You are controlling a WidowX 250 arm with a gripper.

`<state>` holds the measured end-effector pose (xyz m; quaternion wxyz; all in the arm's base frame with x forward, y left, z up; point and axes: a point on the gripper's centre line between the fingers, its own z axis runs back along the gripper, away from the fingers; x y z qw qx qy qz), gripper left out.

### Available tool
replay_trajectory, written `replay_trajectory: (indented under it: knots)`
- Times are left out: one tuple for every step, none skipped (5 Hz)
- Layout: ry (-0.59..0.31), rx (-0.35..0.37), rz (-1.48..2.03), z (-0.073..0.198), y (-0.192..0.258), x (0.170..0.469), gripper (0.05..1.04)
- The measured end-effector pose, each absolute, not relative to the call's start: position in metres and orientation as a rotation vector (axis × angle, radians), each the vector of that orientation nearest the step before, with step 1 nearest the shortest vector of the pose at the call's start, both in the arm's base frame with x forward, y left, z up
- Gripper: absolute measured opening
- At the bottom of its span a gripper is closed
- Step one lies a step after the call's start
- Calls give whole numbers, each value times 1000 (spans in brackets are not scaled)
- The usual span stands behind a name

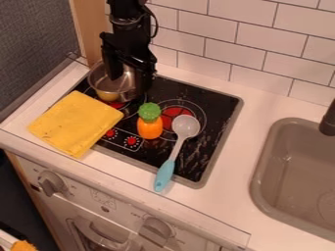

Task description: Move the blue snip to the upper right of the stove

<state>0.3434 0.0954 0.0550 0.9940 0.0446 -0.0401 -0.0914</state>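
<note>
Where the stove (218, 103) ends, a blue-handled spoon (175, 152) pokes past.

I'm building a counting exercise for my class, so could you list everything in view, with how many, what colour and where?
Spoon: one, pale blue handle, greyish bowl, from the stove across its front edge
Toy: one, orange with green top, mid-stove
Cloth: one, yellow, over the stove's left edge
Pot: one, metallic, stove's back left
Stove: one, black, set in the counter
Counter: one, white
Large knobs: two, grey, front panel
Sink: one, grey-brown, right
Faucet: one, dark, right edge
Wall tiles: many, white, behind
Unclear object: one, orange, bottom left corner
Arm: one, black, from the top
Gripper: one, black, at the pot
</note>
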Motion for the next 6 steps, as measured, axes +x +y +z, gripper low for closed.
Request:
replay_trajectory:
  knots:
    - [-49, 73, -181, 44, 93, 339, 1006]
    - [-86, 61, -229, 57, 73, 337, 1006]
    - [-120, 39, -258, 75, 60, 342, 1006]
    - [-174, 33, -306, 95, 34, 338, 1006]
    - [-130, 20, -365, 81, -5, 304, 1006]
    - [-104, 9, -321, 58, -9, 272, 1006]
